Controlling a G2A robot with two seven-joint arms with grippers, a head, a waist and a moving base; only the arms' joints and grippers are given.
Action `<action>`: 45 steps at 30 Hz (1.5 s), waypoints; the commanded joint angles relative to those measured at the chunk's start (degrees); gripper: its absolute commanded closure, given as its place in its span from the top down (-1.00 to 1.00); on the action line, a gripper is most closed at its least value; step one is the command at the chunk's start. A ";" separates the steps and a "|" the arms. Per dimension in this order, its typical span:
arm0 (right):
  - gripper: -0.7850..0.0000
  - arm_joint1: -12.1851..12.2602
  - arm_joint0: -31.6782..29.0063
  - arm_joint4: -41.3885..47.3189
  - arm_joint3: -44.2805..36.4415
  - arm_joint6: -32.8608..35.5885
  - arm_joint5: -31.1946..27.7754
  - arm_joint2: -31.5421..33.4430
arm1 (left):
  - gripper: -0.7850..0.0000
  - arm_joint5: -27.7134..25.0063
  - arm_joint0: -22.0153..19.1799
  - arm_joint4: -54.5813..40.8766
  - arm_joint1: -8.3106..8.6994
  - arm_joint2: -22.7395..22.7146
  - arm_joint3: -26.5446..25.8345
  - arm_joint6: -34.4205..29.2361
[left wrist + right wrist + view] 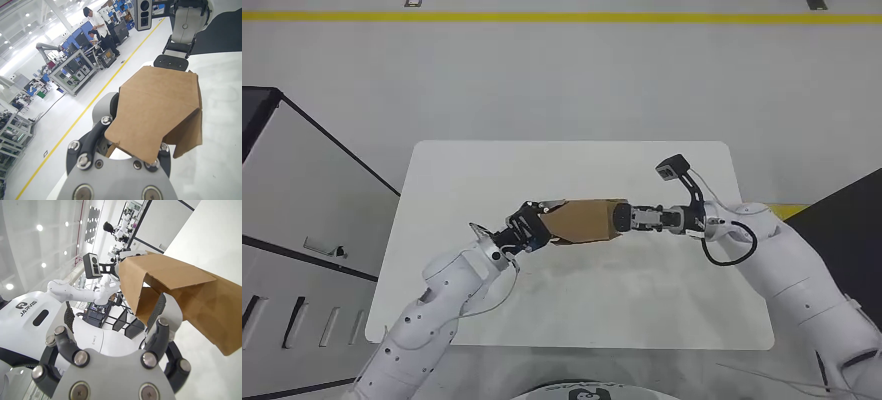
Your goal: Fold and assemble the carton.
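A brown cardboard carton [587, 221] lies lengthwise between my two grippers over the middle of the white table [572, 300]. My left gripper [532, 227] is at its left end, where a loose flap [132, 140] covers the gripper in the left wrist view. The carton [158, 102] hides how that gripper meets it. My right gripper [628, 218] is at the other end. In the right wrist view this gripper [115, 313] stands open, and one of its fingers [160, 311] rests against the edge of the carton's open end [143, 298]. The other finger stays clear of the cardboard.
A grey cabinet [302, 200] stands off the table's left side and a dark surface [842, 215] off its right. A yellow floor line [562, 16] runs beyond the far edge. Bare table lies in front of and behind the carton.
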 commanded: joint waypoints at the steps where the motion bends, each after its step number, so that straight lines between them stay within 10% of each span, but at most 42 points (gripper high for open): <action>1: 1.00 -0.31 0.34 -0.10 0.53 -0.08 -0.08 -0.33 | -1.00 -0.08 -0.07 -0.10 0.00 0.13 0.00 0.02; 34: 0.15 -4.78 3.16 -1.48 4.27 -0.17 -0.18 -5.30 | -1.00 0.63 0.04 -0.67 0.13 0.73 0.43 -0.57; 45: -0.73 -5.83 3.86 -2.05 5.06 -0.75 -0.75 -6.20 | -1.00 0.69 0.32 -1.03 0.24 0.45 0.40 -0.81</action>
